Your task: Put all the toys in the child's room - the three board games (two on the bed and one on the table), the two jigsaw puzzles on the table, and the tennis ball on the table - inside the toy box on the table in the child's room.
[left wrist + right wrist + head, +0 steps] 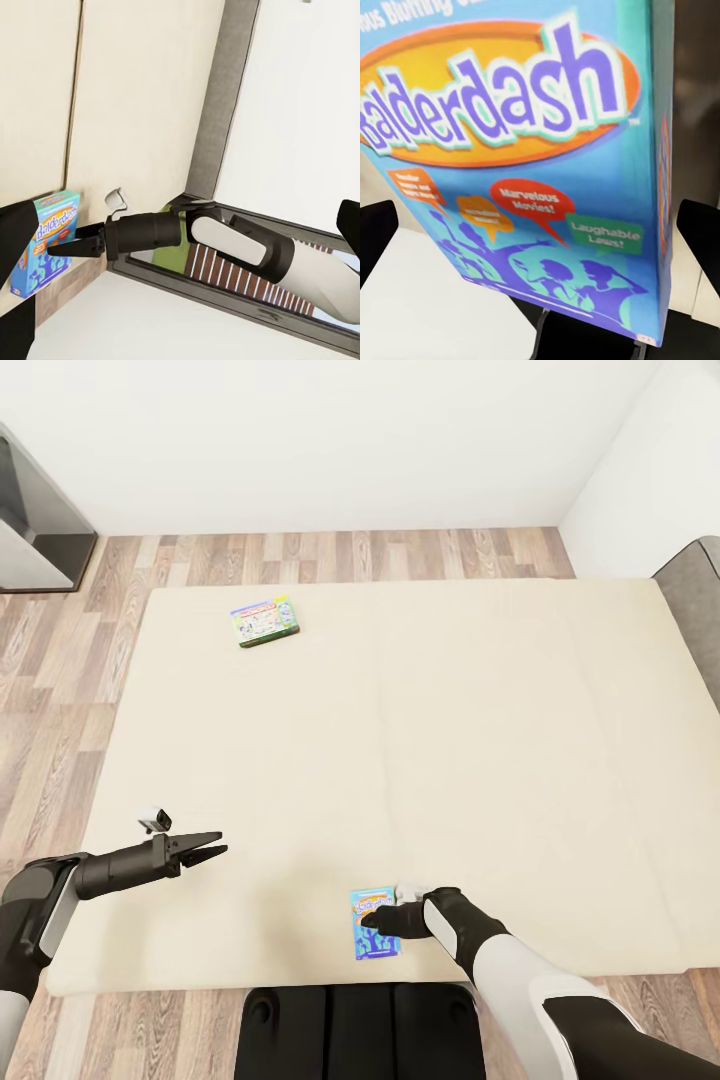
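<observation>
On the cream bed [470, 740], a blue board game [376, 938] with an orange "Balderdash" logo lies close to the near edge. My right gripper [373, 916] is down on it, open. The box [532, 150] sits between the two dark fingers [375, 232], which stand wide apart. The same blue box [46, 240] shows in the left wrist view with the right gripper [71, 246] at it. A green-bordered board game [264, 621] lies flat near the bed's far left corner. My left gripper [212, 848] hovers open over the bed's near left part, holding nothing.
Wood-plank floor [60, 660] runs along the left and far sides of the bed. A grey headboard [695, 595] stands at the right. A dark cabinet [40, 525] sits against the white wall at far left. My black base [360, 1030] is against the bed's near edge.
</observation>
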Motion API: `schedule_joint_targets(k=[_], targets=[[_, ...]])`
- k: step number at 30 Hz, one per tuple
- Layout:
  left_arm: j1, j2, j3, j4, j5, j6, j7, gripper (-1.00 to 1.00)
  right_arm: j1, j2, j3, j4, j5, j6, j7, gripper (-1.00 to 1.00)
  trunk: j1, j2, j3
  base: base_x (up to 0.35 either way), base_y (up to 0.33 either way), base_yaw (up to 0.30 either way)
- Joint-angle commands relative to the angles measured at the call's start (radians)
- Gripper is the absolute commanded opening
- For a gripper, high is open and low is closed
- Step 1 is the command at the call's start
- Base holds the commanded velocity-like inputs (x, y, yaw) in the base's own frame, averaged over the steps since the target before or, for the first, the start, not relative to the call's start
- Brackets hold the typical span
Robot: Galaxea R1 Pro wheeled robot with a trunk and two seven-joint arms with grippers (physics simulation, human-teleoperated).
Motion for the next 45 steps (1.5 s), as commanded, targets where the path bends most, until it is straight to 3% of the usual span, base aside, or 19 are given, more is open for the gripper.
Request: schedule_joint_targets(k=[1, 45], targets=[[-0.001, 0.0, 0.0, 0.0, 0.001, 0.01, -0.003, 1.0, 0.0, 0.0, -0.007, -0.003, -0.022, -0.013, 0.004, 1.0, 0.001, -0.001, -0.001, 0.0, 0.0, 0.0], [-0.001, 0.0, 0.0, 0.0, 0.001, 0.01, -0.003, 1.0, 0.0, 0.0, -0.007, -0.002, -0.022, -0.015, 0.004, 1.0, 0.001, -0.001, -0.001, 0.0, 0.03, 0.0]])
